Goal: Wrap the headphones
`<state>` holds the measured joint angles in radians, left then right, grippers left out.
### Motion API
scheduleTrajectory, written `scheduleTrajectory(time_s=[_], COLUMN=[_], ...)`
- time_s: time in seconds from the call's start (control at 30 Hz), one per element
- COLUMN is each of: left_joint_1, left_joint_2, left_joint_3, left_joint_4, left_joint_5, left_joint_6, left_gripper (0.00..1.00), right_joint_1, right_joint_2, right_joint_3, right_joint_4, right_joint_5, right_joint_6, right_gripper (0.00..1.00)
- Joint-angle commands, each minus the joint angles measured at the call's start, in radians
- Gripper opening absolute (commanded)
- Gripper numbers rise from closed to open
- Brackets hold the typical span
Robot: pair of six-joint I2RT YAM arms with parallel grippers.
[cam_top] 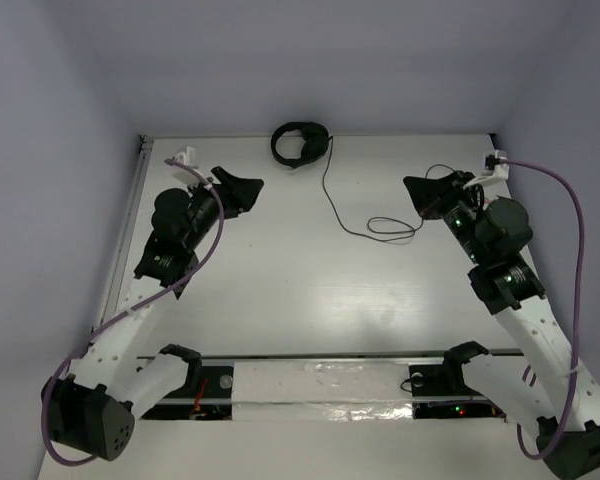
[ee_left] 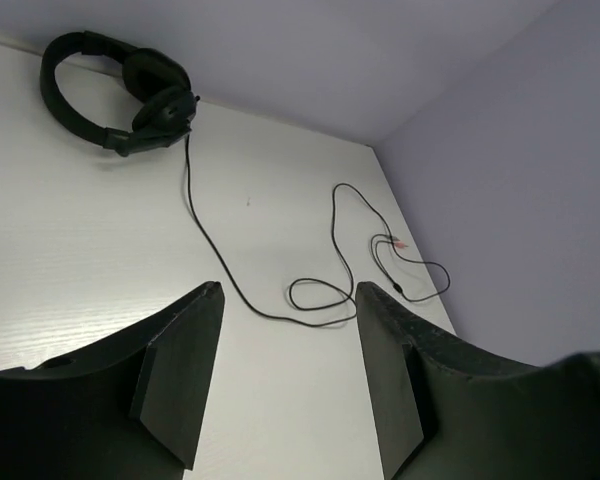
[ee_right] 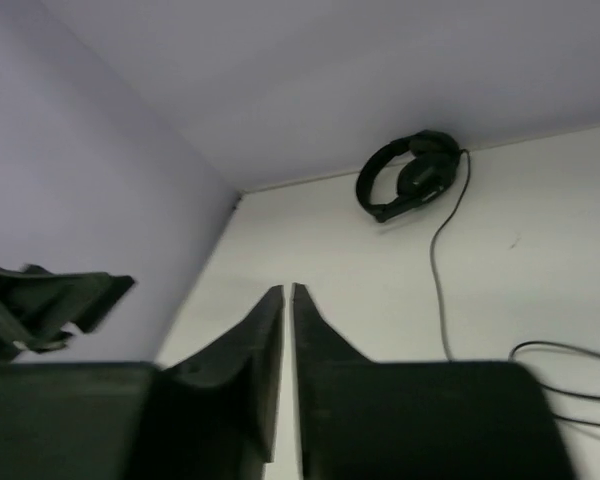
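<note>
The black headphones (cam_top: 300,145) lie flat at the far middle of the white table, against the back wall. Their thin black cable (cam_top: 330,195) runs toward me and ends in loose loops (cam_top: 390,228) right of centre. My left gripper (cam_top: 248,187) is open and empty, left of the headphones and apart from them. In the left wrist view its jaws (ee_left: 290,292) stand wide, with the headphones (ee_left: 115,95) far left and the cable loops (ee_left: 320,295) beyond. My right gripper (cam_top: 416,188) is shut and empty beside the loops. The right wrist view shows its closed jaws (ee_right: 288,290) and the headphones (ee_right: 410,175).
Purple walls close in the table at the back and both sides. A metal rail (cam_top: 128,225) runs along the left edge. Thick purple robot cables (cam_top: 578,230) hang by each arm. A white padded strip (cam_top: 320,385) lies between the arm bases. The cable's plug end (ee_left: 395,243) lies near the right wall.
</note>
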<state>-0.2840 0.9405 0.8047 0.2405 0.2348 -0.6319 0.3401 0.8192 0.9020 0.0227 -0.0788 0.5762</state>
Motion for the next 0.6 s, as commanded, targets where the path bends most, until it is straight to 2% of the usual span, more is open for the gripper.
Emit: scheduleTrajectory(time_s=[0.0, 0.03, 0.1, 0.2, 0.23, 0.3, 0.43, 0.47, 0.53, 0.57], left_joint_1=[-0.049, -0.059, -0.082, -0.093, -0.104, -0.104, -0.104, -0.104, -0.104, -0.104], left_joint_2=[0.046, 0.061, 0.137, 0.292, 0.340, 0.484, 0.734, 0.786, 0.953, 1.004], left_joint_3=[0.079, 0.100, 0.145, 0.284, 0.324, 0.450, 0.678, 0.796, 0.926, 1.050], left_joint_4=[0.049, 0.054, 0.011, -0.091, -0.118, -0.192, -0.279, -0.305, -0.394, -0.418], left_joint_5=[-0.141, -0.155, -0.248, -0.417, -0.451, -0.557, -0.663, -0.673, -0.674, -0.670], left_joint_6=[0.044, 0.049, 0.057, 0.081, 0.093, 0.127, 0.185, 0.199, 0.236, 0.248], left_gripper=[0.52, 0.48, 0.42, 0.21, 0.10, 0.00, 0.00, 0.02, 0.09, 0.12], right_joint_1=[0.000, 0.000, 0.000, 0.000, 0.000, 0.000, 0.000, 0.000, 0.010, 0.010], right_joint_2=[-0.041, -0.045, -0.029, 0.010, 0.018, 0.031, 0.061, 0.060, 0.057, 0.060], right_joint_3=[0.021, 0.023, 0.035, 0.046, 0.044, 0.040, 0.029, 0.020, 0.008, 0.005], right_joint_4=[-0.020, -0.020, -0.020, -0.007, -0.001, 0.022, 0.028, 0.028, 0.036, 0.036], right_joint_5=[0.036, 0.036, 0.014, -0.006, -0.012, -0.019, -0.030, -0.027, -0.024, -0.027], right_joint_6=[-0.006, 0.000, 0.004, 0.020, 0.033, 0.042, 0.050, 0.048, 0.047, 0.045], right_gripper=[0.08, 0.00, 0.00, 0.00, 0.00, 0.00, 0.00, 0.00, 0.00, 0.00])
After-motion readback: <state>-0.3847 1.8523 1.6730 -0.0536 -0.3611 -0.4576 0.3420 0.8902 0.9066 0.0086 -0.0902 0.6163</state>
